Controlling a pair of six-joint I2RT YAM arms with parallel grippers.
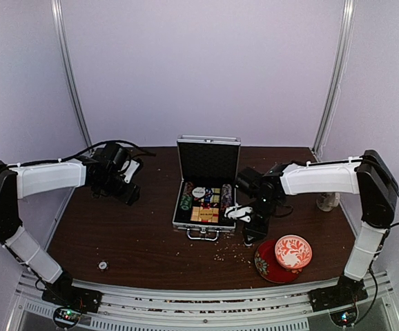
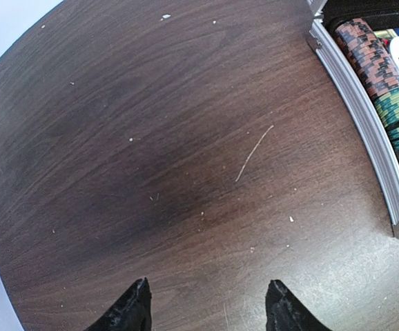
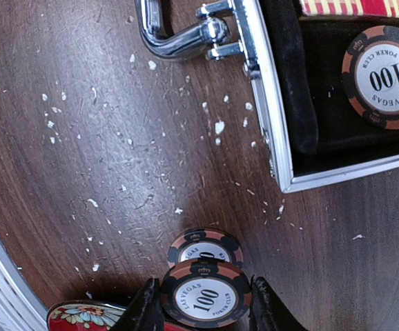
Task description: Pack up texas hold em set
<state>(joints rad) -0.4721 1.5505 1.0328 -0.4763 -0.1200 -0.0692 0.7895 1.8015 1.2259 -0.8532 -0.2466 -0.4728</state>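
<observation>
The silver briefcase (image 1: 206,218) stands open mid-table, lid upright, holding rows of poker chips (image 1: 186,196), a dealer button (image 1: 198,192) and the red-tan card box (image 1: 205,214). My right gripper (image 1: 251,238) is just right of the case's front corner. In the right wrist view it (image 3: 203,293) is shut on a dark-and-orange "100" chip (image 3: 204,298), held above a second such chip (image 3: 205,245) lying on the table. My left gripper (image 1: 132,195) is open and empty over bare wood left of the case; it shows in the left wrist view (image 2: 210,293). I see no dice.
A red-and-white bowl on a red saucer (image 1: 290,252) sits at the front right, close to my right gripper. A clear glass (image 1: 327,201) stands at the right edge. A small round object (image 1: 103,265) lies at the front left. Crumbs litter the wood by the case handle (image 3: 179,34).
</observation>
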